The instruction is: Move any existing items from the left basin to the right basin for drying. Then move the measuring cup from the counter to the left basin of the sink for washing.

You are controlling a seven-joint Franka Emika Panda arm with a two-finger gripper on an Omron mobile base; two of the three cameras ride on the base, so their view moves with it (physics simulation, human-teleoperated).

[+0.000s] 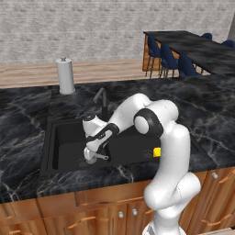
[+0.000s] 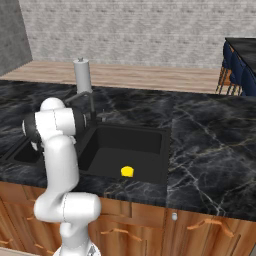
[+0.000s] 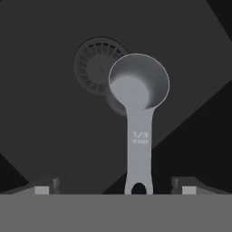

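Reaching down from the lower right of the left base view, the white Franka arm with dark joints folds at its elbow and dips its two-finger gripper [image 1: 91,156] into the narrower black rectangular left basin [image 1: 64,142] of the black double sink, left of centre in that frame. In the hand view the two small dark fingertips [image 3: 43,186] stand spread wide at the lower left and lower right, with nothing pinched between them. The small pale grey-white measuring cup [image 3: 138,86] lies between those tips in the middle of the hand view, its bowl overlapping the right edge of the round grey drain [image 3: 93,63] in the upper middle, its flat handle running straight down toward the bottom edge. In the left base view the cup shows as a small pale shape just under the gripper, on the basin floor.

The wider black right basin [image 2: 135,145] sits in the middle of the right base view and holds a small yellow object [image 2: 127,171] near its front wall. A dark curved faucet [image 1: 102,98] rises behind the sink divider. The glossy black marble counter with white veins [image 2: 210,150] spreads around the sink over brown wooden cabinets [image 2: 200,230]. A tall white paper-towel roll [image 1: 65,75] stands at the counter's back edge, upper left of the left base view. Behind it run a wooden floor and a pale brick wall [image 1: 69,27], with a dark dining table and blue chairs [image 1: 167,57] at the upper right.
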